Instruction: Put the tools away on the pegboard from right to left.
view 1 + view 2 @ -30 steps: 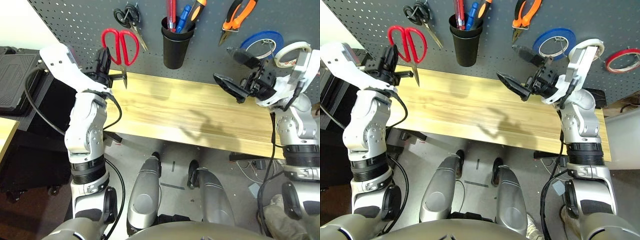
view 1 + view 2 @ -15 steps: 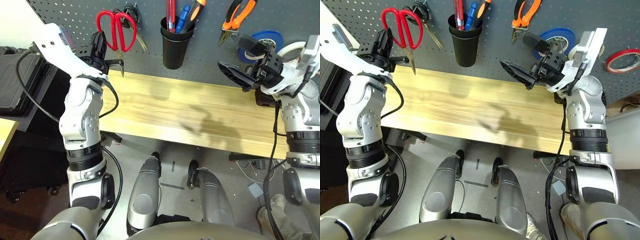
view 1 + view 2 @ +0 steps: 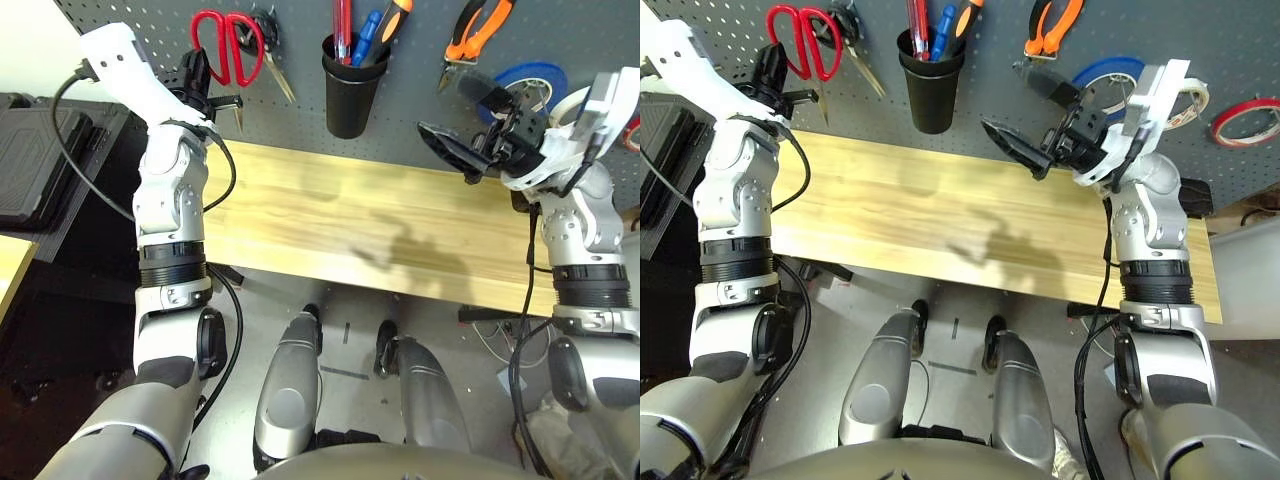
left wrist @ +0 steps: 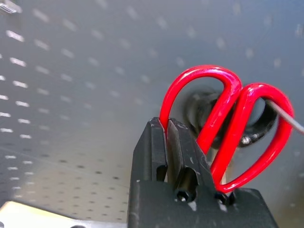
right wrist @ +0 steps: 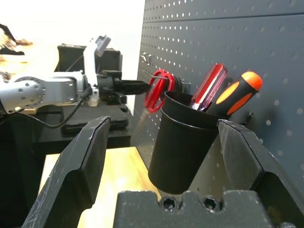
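Left wrist: red-handled scissors (image 4: 230, 124) between fingers (image 4: 147, 152)

Scissors handles (image 4: 273, 161): red, smooth, glossy, plastic in appearance. Pegboard (image 3: 300, 115): dark grey, smooth, low sheen, perforated. Black cup (image 5: 183, 147): matt to satin, plastic in appearance. Screwdriver handle (image 5: 209, 86): red, glossy, translucent, plastic-looking. Tabletop (image 3: 330, 220): pale wood, visible grain, smooth, light sheen. Left gripper (image 4: 173, 156): black, satin, edges scuffed. Right gripper (image 5: 164, 206): black, matt, surfaces scratched. Forearm shells: silver, smooth, satin.
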Controlling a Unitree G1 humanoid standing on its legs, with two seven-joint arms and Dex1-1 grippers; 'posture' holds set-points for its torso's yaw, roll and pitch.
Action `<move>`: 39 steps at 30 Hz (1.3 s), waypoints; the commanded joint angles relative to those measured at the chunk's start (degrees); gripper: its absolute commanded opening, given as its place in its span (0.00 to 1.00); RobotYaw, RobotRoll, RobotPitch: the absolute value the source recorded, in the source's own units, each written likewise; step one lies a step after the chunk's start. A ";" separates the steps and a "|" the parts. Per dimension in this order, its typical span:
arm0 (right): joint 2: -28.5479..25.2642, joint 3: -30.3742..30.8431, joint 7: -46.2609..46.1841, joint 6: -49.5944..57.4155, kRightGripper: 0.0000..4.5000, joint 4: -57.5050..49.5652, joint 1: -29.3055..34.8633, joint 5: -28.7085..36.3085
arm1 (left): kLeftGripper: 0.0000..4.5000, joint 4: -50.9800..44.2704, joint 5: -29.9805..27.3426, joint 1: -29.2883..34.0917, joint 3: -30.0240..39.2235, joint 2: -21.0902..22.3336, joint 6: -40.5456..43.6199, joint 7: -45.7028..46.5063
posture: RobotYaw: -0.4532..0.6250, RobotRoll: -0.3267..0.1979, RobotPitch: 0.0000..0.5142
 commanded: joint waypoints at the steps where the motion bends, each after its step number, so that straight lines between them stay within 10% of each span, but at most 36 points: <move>1: 0.59 0.39 -0.71 -1.45 1.00 -0.07 1.82 -1.46 | 0.15 9.03 2.71 -1.96 -1.81 1.01 -2.85 -2.05 | 0.66 0.62 0.50; 12: 3.64 0.35 -12.54 -6.52 1.00 0.79 8.22 -10.10 | 0.99 -1.06 3.20 11.78 -4.75 -0.33 0.23 -5.63 | 0.67 0.62 0.48; 24: 8.02 -4.31 -45.12 -15.23 1.00 13.95 11.62 -25.51 | 0.99 -13.65 0.56 30.43 -2.51 -2.07 -3.00 -7.37 | 0.69 0.62 0.47; 39: 2.60 -11.19 -70.08 -22.57 1.00 36.19 8.03 -29.80 | 0.99 -2.51 0.52 31.81 2.54 0.99 -14.47 -7.69 | 0.64 0.62 0.45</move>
